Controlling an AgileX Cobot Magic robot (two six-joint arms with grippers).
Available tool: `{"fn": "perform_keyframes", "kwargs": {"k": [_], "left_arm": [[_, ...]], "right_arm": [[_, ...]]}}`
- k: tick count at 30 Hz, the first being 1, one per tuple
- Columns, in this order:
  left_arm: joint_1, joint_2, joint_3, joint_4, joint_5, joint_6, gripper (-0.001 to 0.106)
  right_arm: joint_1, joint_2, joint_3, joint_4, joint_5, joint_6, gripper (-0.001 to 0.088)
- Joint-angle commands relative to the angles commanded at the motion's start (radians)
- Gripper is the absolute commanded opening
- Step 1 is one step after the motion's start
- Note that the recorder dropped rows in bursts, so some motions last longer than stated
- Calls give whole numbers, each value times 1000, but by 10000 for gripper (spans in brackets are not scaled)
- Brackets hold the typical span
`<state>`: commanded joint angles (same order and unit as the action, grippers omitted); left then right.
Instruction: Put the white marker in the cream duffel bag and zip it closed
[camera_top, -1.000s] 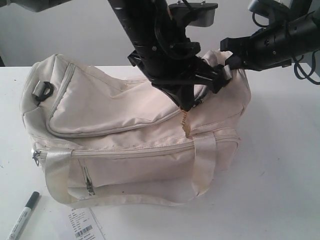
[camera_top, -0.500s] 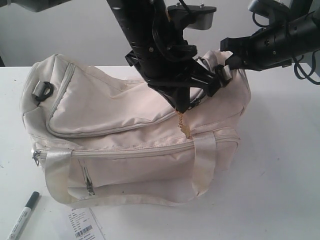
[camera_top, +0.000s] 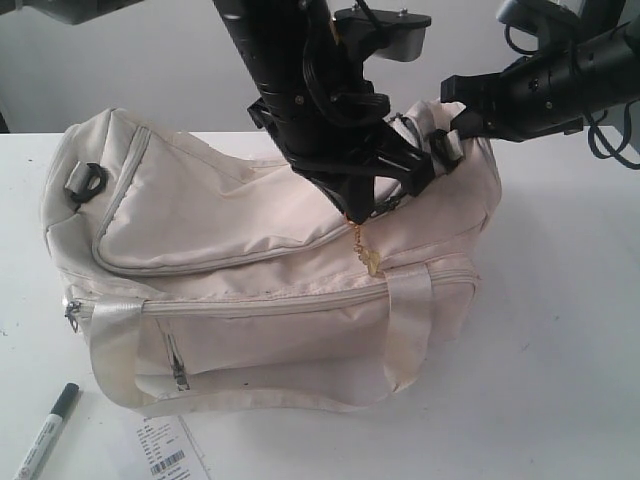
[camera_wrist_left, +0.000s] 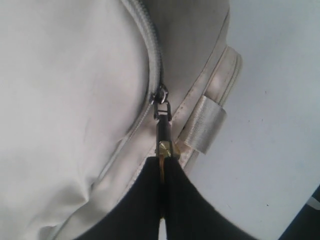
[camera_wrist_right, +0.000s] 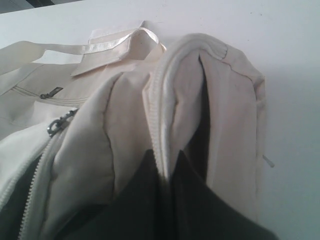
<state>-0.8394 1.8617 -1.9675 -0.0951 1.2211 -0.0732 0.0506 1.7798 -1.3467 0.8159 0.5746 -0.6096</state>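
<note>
Cream cloth, soft and lumpy, makes up the cream duffel bag (camera_top: 250, 260). It has grey zips, shiny strap handles and a black ring on its left end. It lies on the white table (camera_top: 560, 350) and fills most of it. The white marker (camera_top: 45, 432) is thin, with dark print on its side and a dark cap. It lies on the table near the front left corner of the bag, not in it. A small white label (camera_top: 165, 450) with a barcode lies beside it.

My left claw (camera_top: 358, 208) is pinched tight on the zip pull (camera_wrist_left: 162, 125) of the top zip, near the right end of the bag. A little gold charm (camera_top: 370, 258) hangs down below it. My right claw (camera_top: 450, 150) is squeezed shut on a fold of cloth at the right end of the bag and holds it up. In the right wrist view, my two dark fingers (camera_wrist_right: 135, 200) grip that fold, and the top zip is open there. Black lining (camera_wrist_right: 20, 200) shows through the gap. I cannot tell what is inside. The long zip on the front of the bag is closed.

Since a second ago, my left claw has slid a tiny bit to the left with the pull. The marker, the label and my right claw have stayed put.
</note>
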Motion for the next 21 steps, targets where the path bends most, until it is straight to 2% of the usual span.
{"fn": "perform_keyframes", "kwargs": {"k": [21], "left_arm": [[0,-6,0,0,0,26,0]], "right_arm": [[0,0,0,0,0,0,0]]}}
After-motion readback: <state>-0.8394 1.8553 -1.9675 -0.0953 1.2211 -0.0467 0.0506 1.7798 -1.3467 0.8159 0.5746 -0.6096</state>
